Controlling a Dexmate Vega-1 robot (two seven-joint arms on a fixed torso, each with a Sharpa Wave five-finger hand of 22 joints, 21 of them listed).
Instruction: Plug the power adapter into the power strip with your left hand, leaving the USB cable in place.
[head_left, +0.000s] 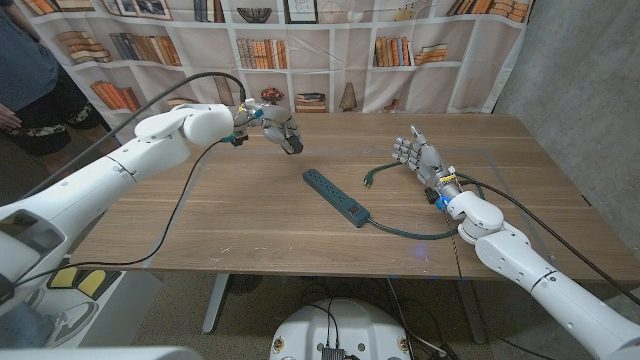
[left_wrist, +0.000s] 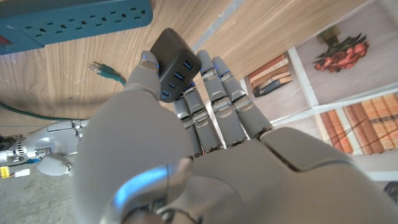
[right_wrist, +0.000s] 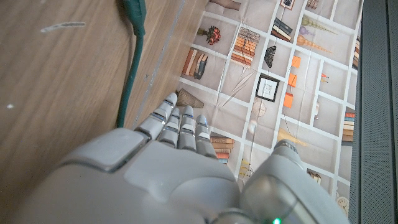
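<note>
My left hand (head_left: 278, 127) hangs above the far middle of the table and grips a black power adapter (head_left: 292, 145). In the left wrist view the adapter (left_wrist: 176, 62) is pinched between thumb and fingers, its blue USB ports facing the camera. The dark teal power strip (head_left: 335, 196) lies diagonally at mid-table, below and right of that hand, and its sockets (left_wrist: 74, 18) show in the left wrist view. My right hand (head_left: 416, 156) stands upright and open to the right of the strip, holding nothing.
The strip's green cord (head_left: 410, 232) loops round under my right arm and ends in a loose plug (head_left: 368, 180) near the right hand. The cord (right_wrist: 132, 68) runs past the right hand's fingers. A person (head_left: 22, 80) stands at far left.
</note>
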